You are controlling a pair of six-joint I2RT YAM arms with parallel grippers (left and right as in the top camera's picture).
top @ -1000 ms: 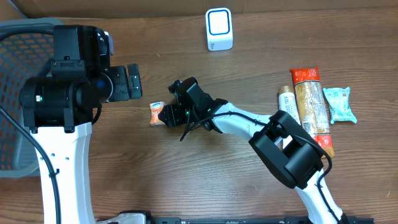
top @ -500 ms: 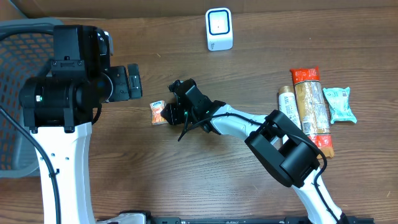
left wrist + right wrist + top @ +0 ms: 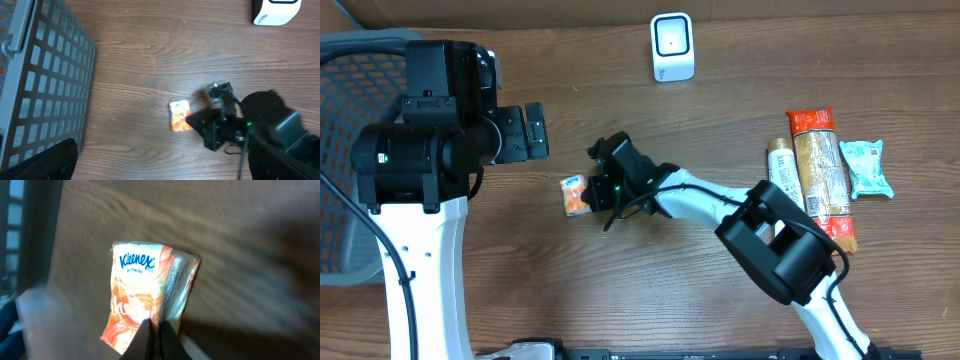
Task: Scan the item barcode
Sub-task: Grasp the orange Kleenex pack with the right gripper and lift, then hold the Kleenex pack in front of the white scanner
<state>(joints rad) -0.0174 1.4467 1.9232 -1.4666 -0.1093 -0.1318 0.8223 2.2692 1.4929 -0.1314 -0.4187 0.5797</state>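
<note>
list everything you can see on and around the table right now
tissue pack: one, orange and white, centre-left of the table, pinched at its edge
scanner: one, white, far side of the table
long snack packet: one, orange-red and tan, right side
tube: one, beige, just left of the long snack packet
small packet: one, teal, right of the long snack packet
basket: one, grey mesh, left edge
table: one, brown wood, under everything
left gripper: one, black, open, near the basket
right gripper: one, black, shut on the tissue pack
</note>
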